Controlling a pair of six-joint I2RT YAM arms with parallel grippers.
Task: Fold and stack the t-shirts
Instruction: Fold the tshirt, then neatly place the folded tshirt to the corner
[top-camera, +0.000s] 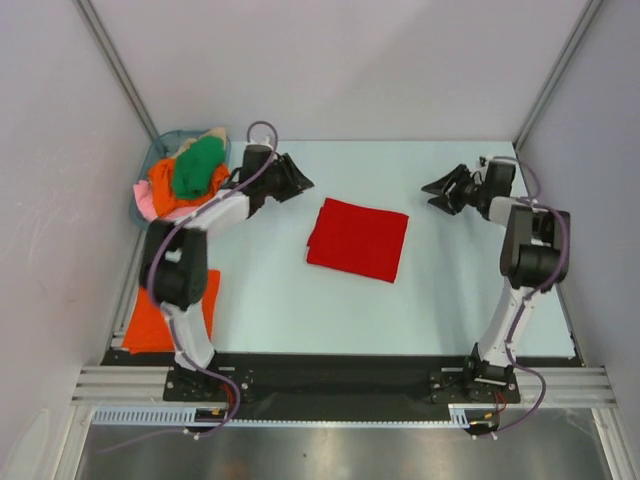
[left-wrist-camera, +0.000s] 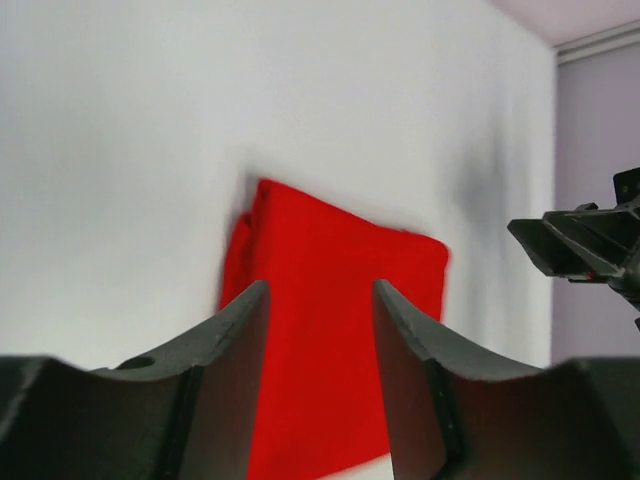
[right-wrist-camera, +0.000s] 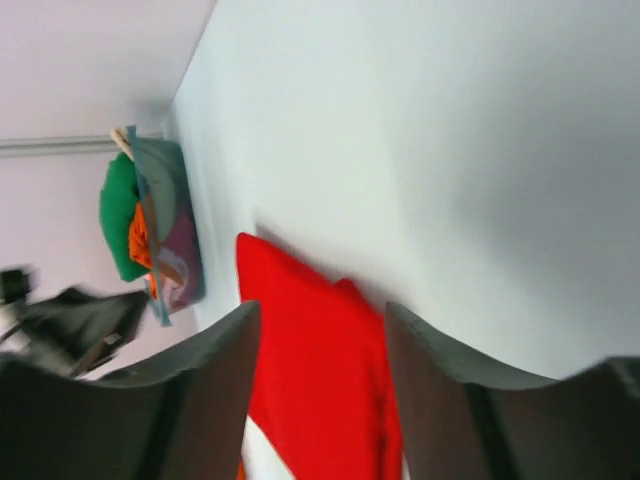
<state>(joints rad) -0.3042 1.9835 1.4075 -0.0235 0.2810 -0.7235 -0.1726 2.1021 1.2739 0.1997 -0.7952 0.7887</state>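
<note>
Nearest, at the left edge of the pale, matte table (top-camera: 450, 300), an orange t-shirt (top-camera: 145, 322) lies flat, apparently folded, though the left arm hides part of it. In the middle of the table, the bright red t-shirt (top-camera: 358, 238) lies folded into a smooth, soft rectangle. Its long axis runs left to right, with the right end swung slightly nearer. Which way the neck points cannot be told. A layered fold edge shows along its left side.

Just beyond it, the left gripper (top-camera: 303, 183) hangs off the shirt's far-left corner, its dark, curved fingers apart and holding nothing. Well to the right, the right gripper (top-camera: 430, 196) points toward the shirt, its fingers also spread and empty.

In the far-left corner, a blue-grey plastic basket (top-camera: 152, 158) holds a crumpled heap: a green t-shirt (top-camera: 198, 168) lies on top, with orange, pink and beige cloth under it.
</note>
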